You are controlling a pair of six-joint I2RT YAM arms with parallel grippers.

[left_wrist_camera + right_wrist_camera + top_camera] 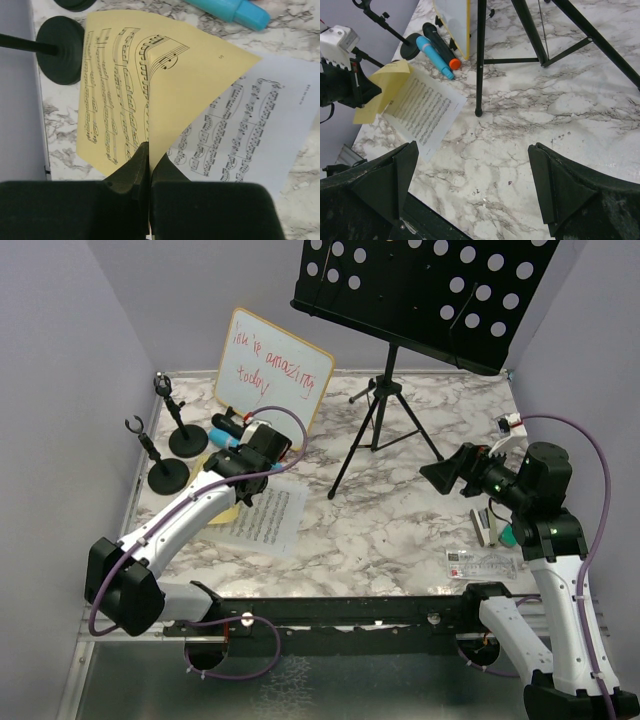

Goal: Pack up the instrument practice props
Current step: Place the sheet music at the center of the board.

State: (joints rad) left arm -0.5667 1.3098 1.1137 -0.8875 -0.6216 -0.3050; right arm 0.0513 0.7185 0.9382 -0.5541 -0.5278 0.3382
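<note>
Step in hand was lifting the sheet music: left gripper [148, 152] was pinched shut on an edge of the yellow sheet [200, 100], which curled up off the counter [400, 530], partly over the white sheet [265, 130]. Right gripper [474, 155] was spread wide, holding nothing, hovering over the counter near the tripod stand [479, 60]. Next move probably called for raising the yellow sheet clear without dragging the white sheet; no packing container was visible
</note>
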